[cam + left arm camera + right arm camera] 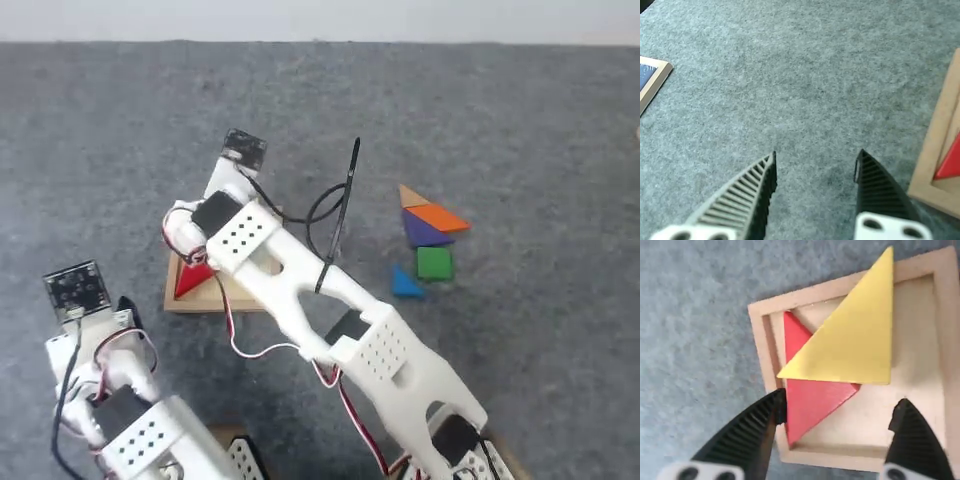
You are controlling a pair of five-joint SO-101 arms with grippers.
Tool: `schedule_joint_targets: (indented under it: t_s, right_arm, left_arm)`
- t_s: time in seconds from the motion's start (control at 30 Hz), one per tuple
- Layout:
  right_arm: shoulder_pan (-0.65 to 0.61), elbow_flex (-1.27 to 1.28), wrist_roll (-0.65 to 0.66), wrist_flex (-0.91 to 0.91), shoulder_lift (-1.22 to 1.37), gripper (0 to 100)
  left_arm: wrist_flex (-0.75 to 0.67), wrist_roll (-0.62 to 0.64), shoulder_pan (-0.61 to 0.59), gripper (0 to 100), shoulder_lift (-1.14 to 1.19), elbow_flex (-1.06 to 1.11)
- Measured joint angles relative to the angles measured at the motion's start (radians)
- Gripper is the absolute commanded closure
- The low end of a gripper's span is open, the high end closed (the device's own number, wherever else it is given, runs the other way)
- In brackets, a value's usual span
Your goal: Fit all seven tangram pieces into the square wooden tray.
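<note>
Right gripper [842, 405], gaping and empty, is hovering over square wooden tray [757, 340]. Red wooden triangle [810, 400] is lying inside, yellow wooden triangle [855, 345] is resting askew, and five loose pieces [425, 232] are waiting at three o'clock.

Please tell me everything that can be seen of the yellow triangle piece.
The yellow triangle is a large, flat, right-angled piece that looks like painted wood with a smooth matt face. It is not seated. It lies partly on top of the red triangle, and one sharp corner reaches across the rim of the wooden tray. The right gripper hangs open over the tray, and its fingers do not seem to touch the piece.
</note>
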Motion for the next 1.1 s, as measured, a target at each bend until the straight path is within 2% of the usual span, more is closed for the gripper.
schedule_joint_targets:
  t_s: [0.13,0.37,0.47,0.57,0.77,1.1]
  right_arm:
    - [-0.02,0.0,0.327,0.044,0.0,68.1]
    - [-0.028,0.0,1.051,0.104,0.0,68.1]
    - [-0.028,0.0,1.224,0.104,0.0,68.1]
    - [-0.02,0.0,1.266,0.069,0.0,68.1]
    - [0.044,0.0,1.267,-0.031,0.0,68.0]
    - [0.196,-0.175,1.278,0.213,-0.014,68.1]
  left_arm:
    - [0.0,0.0,0.0,76,0.0,0.0]
    - [0.0,0.0,0.0,76,0.0,0.0]
    - [0.0,0.0,0.0,76,0.0,0.0]
    - [0.0,0.0,0.0,76,0.0,0.0]
    - [0.0,0.0,0.0,76,0.0,0.0]
    - [0.0,0.0,0.0,76,0.0,0.0]
